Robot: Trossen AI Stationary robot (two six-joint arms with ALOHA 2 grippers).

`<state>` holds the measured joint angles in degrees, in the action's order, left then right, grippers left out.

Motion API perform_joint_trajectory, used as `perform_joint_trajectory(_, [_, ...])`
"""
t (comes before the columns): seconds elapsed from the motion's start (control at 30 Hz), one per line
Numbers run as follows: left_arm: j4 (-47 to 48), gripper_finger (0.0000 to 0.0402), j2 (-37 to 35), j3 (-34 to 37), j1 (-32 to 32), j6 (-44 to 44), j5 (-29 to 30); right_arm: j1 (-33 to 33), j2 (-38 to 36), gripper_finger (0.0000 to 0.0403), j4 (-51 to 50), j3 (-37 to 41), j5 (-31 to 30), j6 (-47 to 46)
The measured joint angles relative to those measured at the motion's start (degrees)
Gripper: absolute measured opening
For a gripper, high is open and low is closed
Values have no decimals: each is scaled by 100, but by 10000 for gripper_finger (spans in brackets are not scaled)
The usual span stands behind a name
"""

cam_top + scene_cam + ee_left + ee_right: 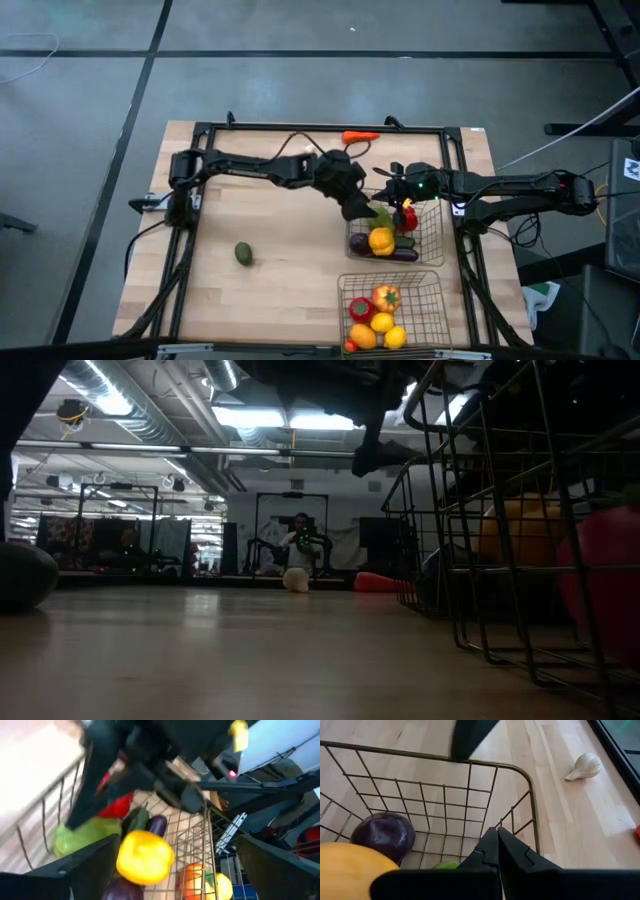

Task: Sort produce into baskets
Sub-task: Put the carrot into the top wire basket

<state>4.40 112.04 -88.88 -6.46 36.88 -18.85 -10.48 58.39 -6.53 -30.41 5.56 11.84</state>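
Observation:
Two wire baskets stand at the table's right. The far basket holds a yellow pepper, a purple eggplant, a red piece and green pieces. The near basket holds red, orange and yellow produce. My left gripper hangs open and empty over the far basket's left side, above the yellow pepper. My right gripper is shut and hovers just over that basket's far rim. An avocado, a white garlic and an orange piece lie on the table.
The bare wooden tabletop spreads left of the baskets, with the avocado on it. A black frame runs round the table's edges. The two arms come close together over the far basket.

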Motion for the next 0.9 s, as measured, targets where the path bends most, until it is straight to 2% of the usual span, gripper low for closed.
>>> perform_joint_trajectory(0.27, [6, 395, -156, 0, -550, -937, -13, 0, 2, 1, 0, 0, 0, 0])
perform_joint_trajectory(0.57, [260, 395, -171, 0, -1493, -1881, 29, 0, 2, 1, 0, 0, 0, 2])
perform_joint_trajectory(0.77, [190, 395, -107, 0, -2037, -2381, 602, 0, 2, 1, 0, 0, 0, 0])
perform_joint_trajectory(0.9, [-147, 395, 133, 0, -2320, -2343, 674, 0, 0, 1, 0, 0, 0, 1])
